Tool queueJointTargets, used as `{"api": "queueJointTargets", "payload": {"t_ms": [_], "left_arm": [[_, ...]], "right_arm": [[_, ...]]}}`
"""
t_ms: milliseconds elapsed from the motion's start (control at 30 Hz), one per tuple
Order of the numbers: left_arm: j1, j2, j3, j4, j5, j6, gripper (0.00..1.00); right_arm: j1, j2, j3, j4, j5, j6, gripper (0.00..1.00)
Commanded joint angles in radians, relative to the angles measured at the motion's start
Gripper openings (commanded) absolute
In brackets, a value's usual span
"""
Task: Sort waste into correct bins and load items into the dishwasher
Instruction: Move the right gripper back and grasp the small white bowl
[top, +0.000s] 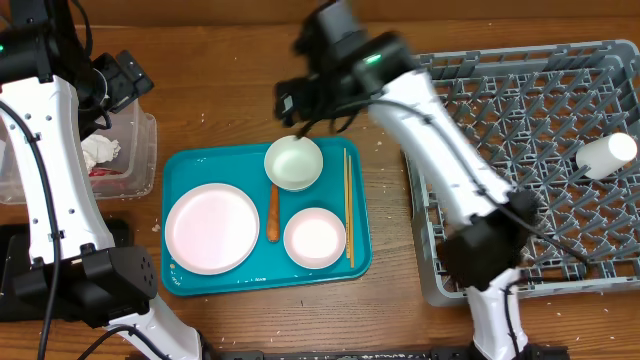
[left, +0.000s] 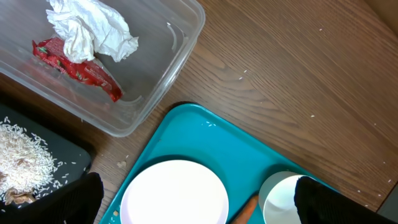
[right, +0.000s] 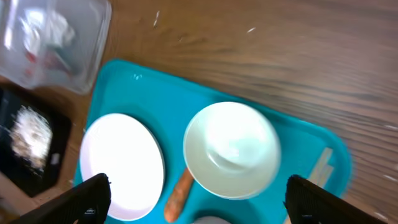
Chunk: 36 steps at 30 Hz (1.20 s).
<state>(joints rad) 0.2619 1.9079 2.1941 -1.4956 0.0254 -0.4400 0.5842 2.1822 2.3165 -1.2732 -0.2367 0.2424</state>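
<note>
Teal tray (top: 200, 275): my R end effector (right: 202, 194) hangs open over small bowl (right: 231, 149) for pickup; L end effector (left: 199, 199) open, empty.

From the right wrist everything is blurred: the chopsticks (right: 321, 167) are a pale streak, and we cannot read what lies in the clear tub (right: 99, 31). Only a sliver of the small plate (right: 208, 219) shows at the bottom edge. From the left wrist, the large plate (left: 174, 193), bowl (left: 280, 198) and carrot (left: 245, 210) run off the bottom, the black tray (left: 78, 158) off the left. Overhead, the right arm (top: 430, 140) hides the near-left part of the dish rack (top: 540, 110), and the left arm (top: 45, 170) covers part of the tub.
</note>
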Motion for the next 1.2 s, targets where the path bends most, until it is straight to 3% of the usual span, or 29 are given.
{"api": "queueJointTargets", "payload": {"t_ms": [0, 167, 533, 933, 1167], "left_arm": [[-0.007, 0.002, -0.005, 0.0, 0.0, -0.01, 1.0], [-0.007, 0.002, -0.005, 0.0, 0.0, -0.01, 1.0], [-0.007, 0.002, -0.005, 0.0, 0.0, -0.01, 1.0], [-0.007, 0.002, -0.005, -0.003, 0.0, -0.01, 1.0], [-0.007, 0.002, -0.005, -0.003, -0.007, -0.01, 1.0]], "right_arm": [[0.079, 0.084, 0.005, 0.031, 0.065, -0.008, 0.91], [0.141, 0.17, 0.005, 0.058, 0.089, -0.008, 0.84], [0.188, 0.286, 0.0, 0.084, 0.158, -0.006, 0.55], [0.233, 0.362, 0.0, 0.084, 0.195, -0.003, 0.51], [0.235, 0.359, 0.01, 0.052, 0.198, -0.003, 0.34]]}}
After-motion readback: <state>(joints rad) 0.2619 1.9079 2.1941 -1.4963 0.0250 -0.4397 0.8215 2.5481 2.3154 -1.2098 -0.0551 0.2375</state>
